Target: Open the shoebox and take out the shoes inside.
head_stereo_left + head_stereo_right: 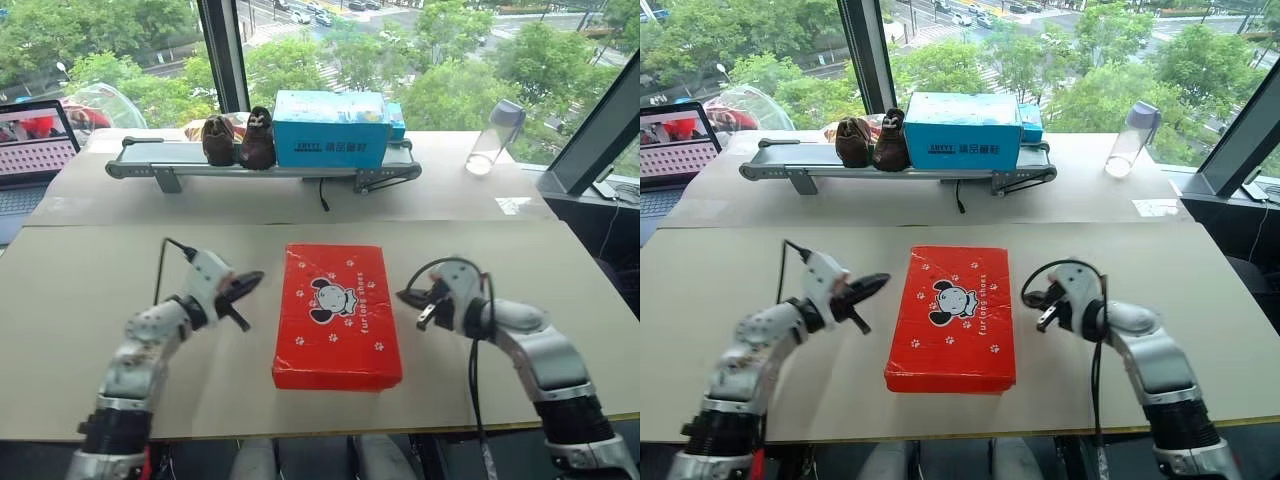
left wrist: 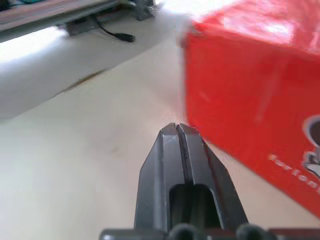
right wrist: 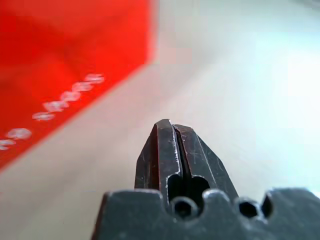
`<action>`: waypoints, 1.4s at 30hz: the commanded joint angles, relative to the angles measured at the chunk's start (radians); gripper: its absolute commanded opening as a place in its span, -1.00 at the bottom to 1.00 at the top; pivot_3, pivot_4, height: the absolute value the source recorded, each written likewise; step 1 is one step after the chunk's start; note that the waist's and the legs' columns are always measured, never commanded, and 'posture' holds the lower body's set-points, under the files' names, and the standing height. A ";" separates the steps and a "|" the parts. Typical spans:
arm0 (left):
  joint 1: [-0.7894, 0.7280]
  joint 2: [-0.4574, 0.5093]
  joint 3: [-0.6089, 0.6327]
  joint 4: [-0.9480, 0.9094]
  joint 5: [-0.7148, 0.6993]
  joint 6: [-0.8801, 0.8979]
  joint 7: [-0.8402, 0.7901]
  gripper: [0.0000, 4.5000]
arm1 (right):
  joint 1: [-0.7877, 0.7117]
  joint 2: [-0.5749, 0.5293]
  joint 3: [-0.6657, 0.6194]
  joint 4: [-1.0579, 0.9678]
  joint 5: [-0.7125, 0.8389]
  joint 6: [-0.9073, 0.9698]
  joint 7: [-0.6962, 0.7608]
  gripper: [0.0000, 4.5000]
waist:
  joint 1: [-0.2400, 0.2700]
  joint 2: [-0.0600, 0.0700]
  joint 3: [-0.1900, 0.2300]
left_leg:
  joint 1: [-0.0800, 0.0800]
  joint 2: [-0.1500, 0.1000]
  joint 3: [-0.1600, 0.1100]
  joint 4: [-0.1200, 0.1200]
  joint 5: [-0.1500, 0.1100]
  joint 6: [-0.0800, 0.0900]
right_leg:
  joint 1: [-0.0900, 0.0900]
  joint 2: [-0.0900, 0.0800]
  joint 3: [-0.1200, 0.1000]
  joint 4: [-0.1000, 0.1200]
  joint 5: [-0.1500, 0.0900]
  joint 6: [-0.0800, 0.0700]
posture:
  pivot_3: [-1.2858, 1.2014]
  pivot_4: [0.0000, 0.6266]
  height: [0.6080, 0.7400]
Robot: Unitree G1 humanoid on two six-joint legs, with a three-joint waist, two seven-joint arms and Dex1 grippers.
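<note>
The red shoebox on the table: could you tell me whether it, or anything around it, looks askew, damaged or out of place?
Nothing stands out. The shoebox lies flat and closed on the table, nearly square to its edge, lid undamaged. The left gripper and right gripper sit shut on either side, apart from it.

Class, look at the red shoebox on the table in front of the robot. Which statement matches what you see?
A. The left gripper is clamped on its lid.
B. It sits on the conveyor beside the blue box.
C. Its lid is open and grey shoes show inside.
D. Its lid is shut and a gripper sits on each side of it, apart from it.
D: the shoebox lies flat with its lid down, the left gripper and right gripper flanking it without touching.
</note>
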 commanded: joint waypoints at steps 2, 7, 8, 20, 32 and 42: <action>-0.069 0.112 0.074 -0.037 -0.160 0.119 -0.125 -0.32 | -0.015 -0.099 -0.086 0.006 0.073 -0.076 0.140 -0.32 | 0.001 0.000 0.000 | 0.001 0.000 0.000 -0.001 0.000 0.000 | 0.001 0.000 0.000 0.000 -0.001 0.001 | 0.03 -0.52 1.00; -0.105 0.276 0.059 -0.117 -0.280 0.264 -0.285 0.47 | 0.014 -0.182 -0.113 0.025 0.151 -0.021 0.267 0.45 | 0.000 -0.001 0.001 | 0.000 0.000 0.000 -0.001 0.000 0.000 | 0.001 0.000 0.000 0.000 -0.001 0.001 | 0.03 -0.52 1.00; -0.111 0.305 0.055 -0.132 -0.298 0.288 -0.313 0.62 | 0.025 -0.197 -0.109 0.018 0.162 -0.008 0.287 0.64 | 0.000 -0.001 0.002 | 0.000 0.000 0.000 -0.001 0.000 0.000 | 0.000 0.000 0.000 0.000 -0.001 0.001 | 0.03 -0.52 1.00; -0.228 0.649 0.037 -0.229 -0.395 0.444 -0.537 0.98 | -0.026 -0.128 0.148 0.019 0.085 -0.008 0.310 0.98 | -0.013 0.000 0.007 | 0.001 0.001 0.001 -0.001 0.000 0.000 | -0.001 0.000 0.000 0.002 -0.006 -0.007 | 0.03 -0.52 1.00; -0.196 0.715 0.124 -0.266 -0.428 0.479 -0.538 1.00 | -0.145 -0.243 0.250 0.060 -0.031 -0.086 0.431 -0.22 | 0.001 0.001 0.017 | -0.001 0.000 0.001 -0.001 0.000 0.000 | -0.003 0.000 0.000 0.001 -0.004 0.000 | 0.03 -0.52 1.00; -0.210 0.745 0.143 -0.295 -0.491 0.511 -0.543 1.00 | -0.227 -0.232 0.299 -0.173 0.116 0.151 0.543 -0.99 | -0.002 0.000 0.019 | 0.000 0.001 0.001 -0.001 0.000 0.000 | -0.003 0.000 0.000 0.004 -0.004 -0.002 | 0.03 -0.52 1.00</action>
